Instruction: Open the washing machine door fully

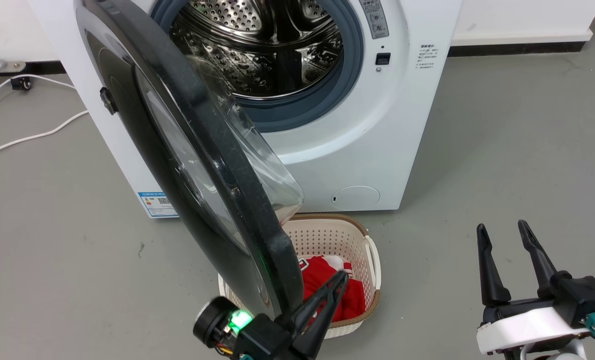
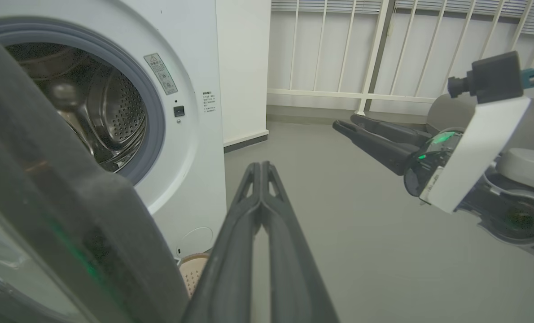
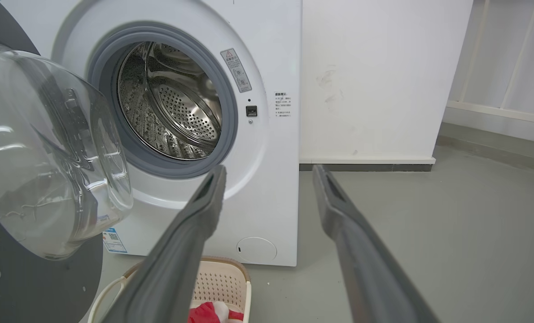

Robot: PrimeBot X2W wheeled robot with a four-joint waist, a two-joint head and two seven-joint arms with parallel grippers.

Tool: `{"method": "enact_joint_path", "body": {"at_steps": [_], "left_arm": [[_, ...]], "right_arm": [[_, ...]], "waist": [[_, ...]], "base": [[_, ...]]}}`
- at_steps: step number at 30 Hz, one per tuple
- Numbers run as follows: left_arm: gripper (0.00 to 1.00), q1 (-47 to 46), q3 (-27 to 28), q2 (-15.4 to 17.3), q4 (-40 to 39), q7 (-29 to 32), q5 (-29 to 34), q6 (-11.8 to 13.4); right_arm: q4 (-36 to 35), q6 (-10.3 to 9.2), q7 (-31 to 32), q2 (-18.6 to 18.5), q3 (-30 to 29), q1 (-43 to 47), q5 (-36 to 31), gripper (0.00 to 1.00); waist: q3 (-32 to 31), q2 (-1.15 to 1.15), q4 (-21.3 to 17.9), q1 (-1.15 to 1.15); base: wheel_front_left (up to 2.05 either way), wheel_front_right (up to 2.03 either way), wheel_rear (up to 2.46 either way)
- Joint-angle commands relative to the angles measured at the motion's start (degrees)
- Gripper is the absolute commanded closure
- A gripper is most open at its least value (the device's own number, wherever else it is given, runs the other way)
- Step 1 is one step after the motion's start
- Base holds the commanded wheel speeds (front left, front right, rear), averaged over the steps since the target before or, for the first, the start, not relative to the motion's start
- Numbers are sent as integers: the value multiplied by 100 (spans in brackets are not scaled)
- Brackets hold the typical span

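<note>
Left pincer (image 1: pixel 341 280) (closed) beside door (image 1: pixel 197 165)

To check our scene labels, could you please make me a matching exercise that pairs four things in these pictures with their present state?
Things:
1. washing machine door
2. left gripper
3. right gripper
4. laundry basket

States:
A. fingers spread apart, holding nothing
B. on the floor, red cloth inside
C. swung out, drum exposed
D. fingers pressed together

Pairs: 1-C, 2-D, 3-A, 4-B
</note>
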Motion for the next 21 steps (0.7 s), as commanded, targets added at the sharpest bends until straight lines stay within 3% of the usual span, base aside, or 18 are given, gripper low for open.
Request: {"method": "enact_joint_path", "body": {"at_steps": [1, 13, 21], "left_arm": [[100, 59, -70, 48, 214, 63, -61, -12], [100, -285, 276, -141, 1492, -549, -126, 456], [100, -448, 645, -105, 1736, -866, -154, 770]], "right_arm": [[24, -4, -11, 16, 16, 7, 36, 0], [85, -4, -11, 16, 98, -122, 128, 0], [111, -4, -11, 16, 102, -140, 169, 0]], "waist": [[28, 0, -10, 0], [221, 0, -163, 0], [274, 0, -205, 0]], "base": [[0, 0, 0], [0, 0, 0], [0, 0, 0]]}}
